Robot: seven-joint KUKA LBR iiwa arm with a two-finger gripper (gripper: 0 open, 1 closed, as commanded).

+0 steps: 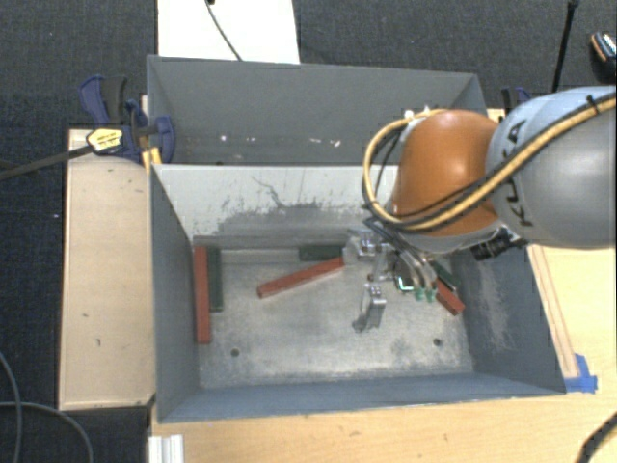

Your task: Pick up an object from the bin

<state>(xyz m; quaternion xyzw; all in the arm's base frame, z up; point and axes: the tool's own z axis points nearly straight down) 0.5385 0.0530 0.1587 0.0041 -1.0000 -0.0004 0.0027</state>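
– Pale wood lies on three sides, with dark carpet (58,46) beyond. What sits in the middle?

– One grey metal bin (308,114), seen from above, with tall sloping walls and a flat, scuffed floor.

– What is in the bin?

– A handful of loose pieces, spread apart. At 9 o'clock a long red bar (202,297) lies flat along the foot of the wall. A dark green bar (218,278) lies touching its inner side, parallel to it. Just off the middle of the floor, toward 11 o'clock, a red stick (301,278) lies at a slant, its higher end pointing to 2 o'clock. A dark green block (320,253) lies at 12 o'clock, against the far wall and just beside that higher end. At 3 o'clock a short red piece (449,303) lies near the wall, partly hidden under the robot.

– Where is the robot?

– A grey arm (564,172) comes in from 3 o'clock. Its wrist wears a round orange cover (439,172) with cables looped over it. Below the cover, the metal gripper (366,314) hangs down over bare floor, slightly to the 3 o'clock side of centre.

– Is the gripper clenched or released?

– That cannot be told from this angle. It sits between the red stick and the short red piece. The stick's higher end is the nearest thing to it, at its 10 o'clock, near but apart.
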